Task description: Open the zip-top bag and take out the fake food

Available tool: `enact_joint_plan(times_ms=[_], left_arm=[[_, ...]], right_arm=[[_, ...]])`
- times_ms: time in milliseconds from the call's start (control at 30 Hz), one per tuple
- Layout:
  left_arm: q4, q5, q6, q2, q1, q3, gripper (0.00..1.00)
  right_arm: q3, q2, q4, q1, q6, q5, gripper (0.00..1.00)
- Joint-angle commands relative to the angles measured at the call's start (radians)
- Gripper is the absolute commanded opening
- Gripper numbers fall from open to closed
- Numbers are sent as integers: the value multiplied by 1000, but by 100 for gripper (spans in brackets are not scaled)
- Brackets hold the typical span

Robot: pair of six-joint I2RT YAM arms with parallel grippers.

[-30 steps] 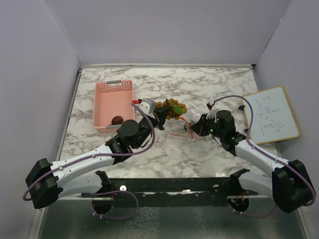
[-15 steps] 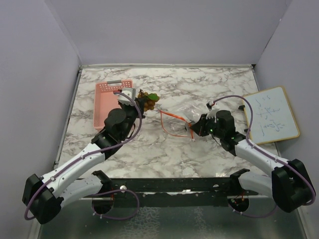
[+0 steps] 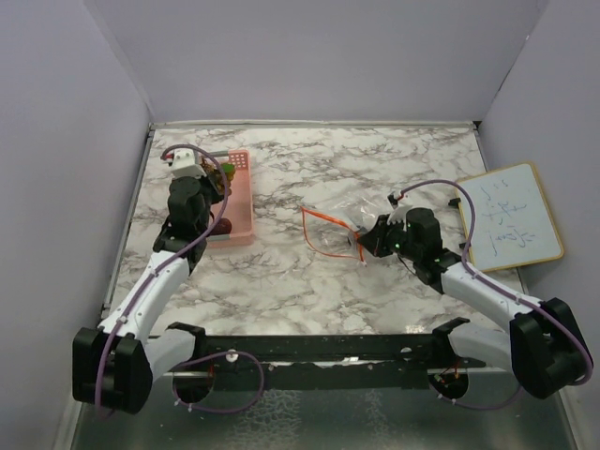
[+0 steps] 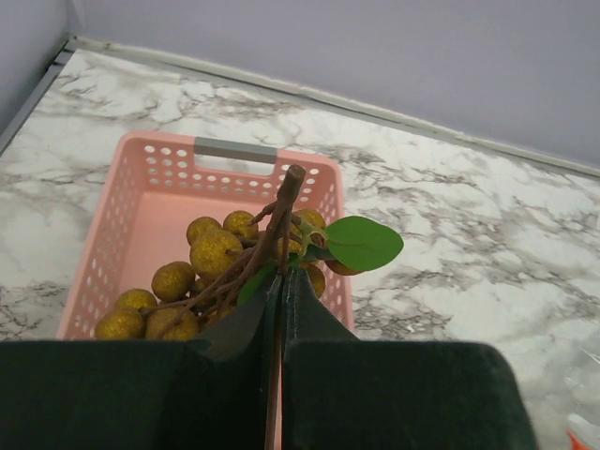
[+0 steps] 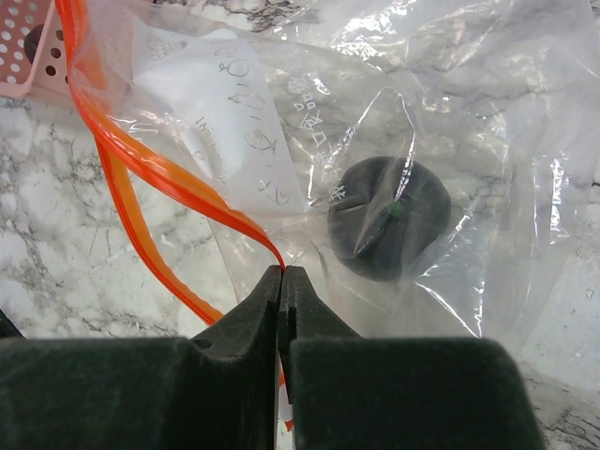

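The clear zip-top bag (image 3: pixel 336 230) lies mid-table with its orange-red zip strip (image 5: pixel 141 159) open. My right gripper (image 3: pixel 364 242) is shut on the strip's near end, also seen in the right wrist view (image 5: pixel 282 272). A dark round object (image 5: pixel 389 230) shows through the plastic. My left gripper (image 3: pixel 214 178) is shut on the dark stem of the golden-brown grape bunch (image 4: pixel 211 253) and holds it above the pink basket (image 4: pixel 234 150). The jaws (image 4: pixel 281 277) pinch the stem. The maroon fruit (image 3: pixel 223 226) lies in the basket (image 3: pixel 246 187).
A small whiteboard (image 3: pixel 511 217) with writing lies at the right edge of the marble table. Purple-grey walls close in the back and both sides. The left arm covers much of the basket in the top view.
My left arm has swung left, carrying the grape bunch from the bag's mouth to above the pink basket. The right gripper and the bag have stayed put.
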Motion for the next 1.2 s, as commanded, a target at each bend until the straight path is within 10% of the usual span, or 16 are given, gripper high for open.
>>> enact_joint_plan(times_ms=[0,667,867,1167], left_arm=[[55,87,-28,75,85,-8,0],[298,201,24,438,208,106,0],[314,157,-21,397,209,-14,67],[280,116,-86,121,124,-108,78]], right_arm=[[-18,7,41,5,-12,-14,1],[-22,38,56,5,-14,-17,1],[-21,44,71,5,-20,-48,1],[-12,47,83,8,5,-62,1]])
